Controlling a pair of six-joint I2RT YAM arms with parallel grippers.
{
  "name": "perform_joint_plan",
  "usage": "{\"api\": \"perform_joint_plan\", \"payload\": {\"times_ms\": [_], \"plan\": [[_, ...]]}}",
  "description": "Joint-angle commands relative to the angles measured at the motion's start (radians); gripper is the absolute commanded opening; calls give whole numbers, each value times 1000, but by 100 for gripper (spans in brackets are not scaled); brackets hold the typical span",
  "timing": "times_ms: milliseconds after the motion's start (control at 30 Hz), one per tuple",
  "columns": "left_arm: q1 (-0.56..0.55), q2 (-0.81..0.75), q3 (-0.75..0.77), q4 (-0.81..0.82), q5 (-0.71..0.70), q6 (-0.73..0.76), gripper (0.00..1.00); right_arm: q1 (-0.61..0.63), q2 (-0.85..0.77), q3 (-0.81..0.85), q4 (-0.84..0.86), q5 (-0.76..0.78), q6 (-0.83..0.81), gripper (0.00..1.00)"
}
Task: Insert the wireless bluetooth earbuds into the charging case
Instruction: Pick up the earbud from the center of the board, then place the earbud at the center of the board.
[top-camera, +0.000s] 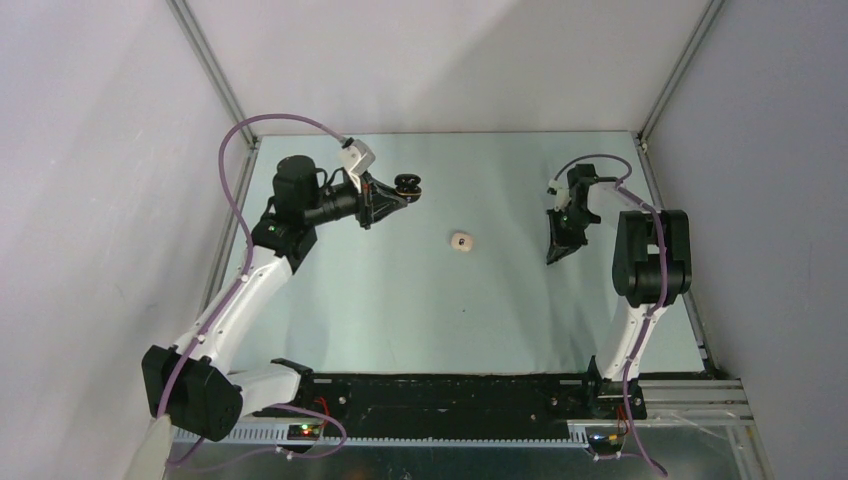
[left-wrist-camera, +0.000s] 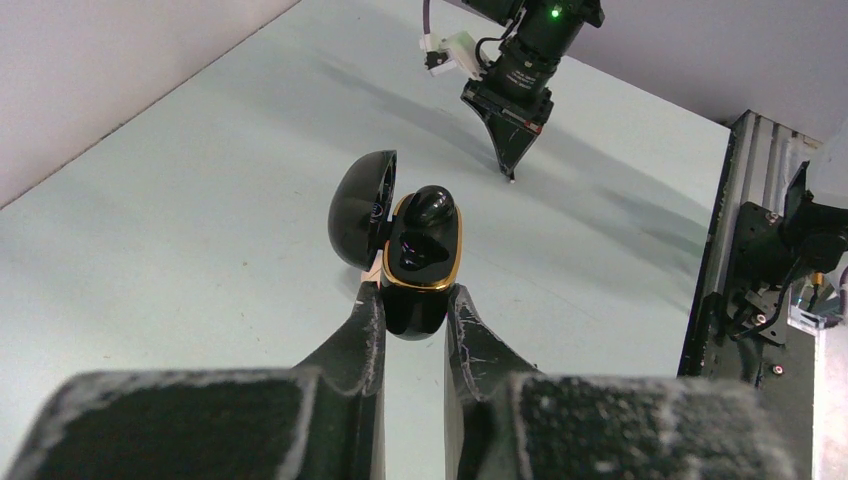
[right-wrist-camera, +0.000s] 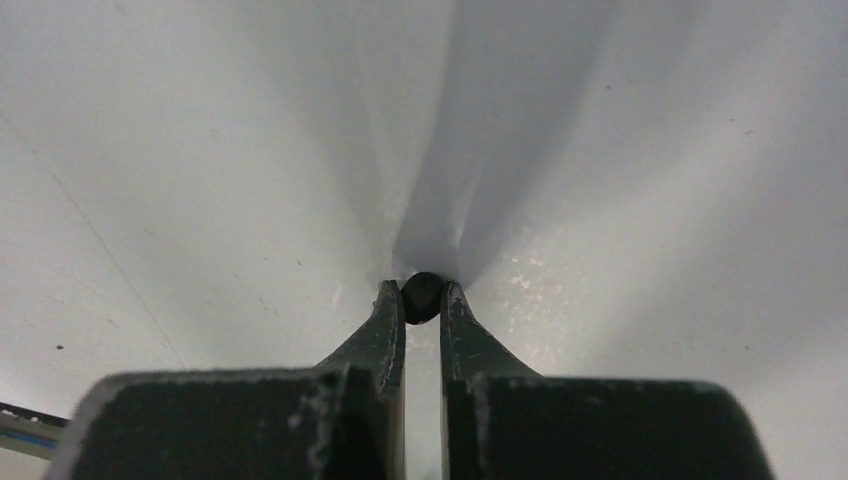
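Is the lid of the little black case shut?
No, the black case has its lid swung open to one side, so you can see right into it.

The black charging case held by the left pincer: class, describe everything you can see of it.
The charging case is a glossy black, pebble-shaped shell with a gold rim round its opening. Its lid is hinged open to one side. A black earbud seems to sit in the far well; the near well looks empty. The left pincer grips its lower end, holding it above the table.
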Motion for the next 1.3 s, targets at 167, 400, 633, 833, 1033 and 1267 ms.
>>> {"api": "perform_joint_plan", "payload": {"times_ms": [167, 400, 633, 833, 1033, 1267], "plan": [[11, -5, 48, -11, -1, 50, 0, 41, -60, 31, 45, -352, -101, 0], [12, -7, 64, -58, 14, 97, 0, 215, -135, -12, 202, -507, -317, 2], [11, -19, 58, -67, 7, 109, 0, 387, -143, -64, 298, -439, -653, 8], [12, -46, 39, -66, 0, 114, 0, 500, -122, -70, 216, -369, -901, 8], [11, -87, 7, -65, -4, 113, 0, 583, -131, -151, 183, -307, -1115, 13], [12, -113, -28, -64, 0, 111, 0, 595, -108, -156, 159, -274, -1151, 22]]}}
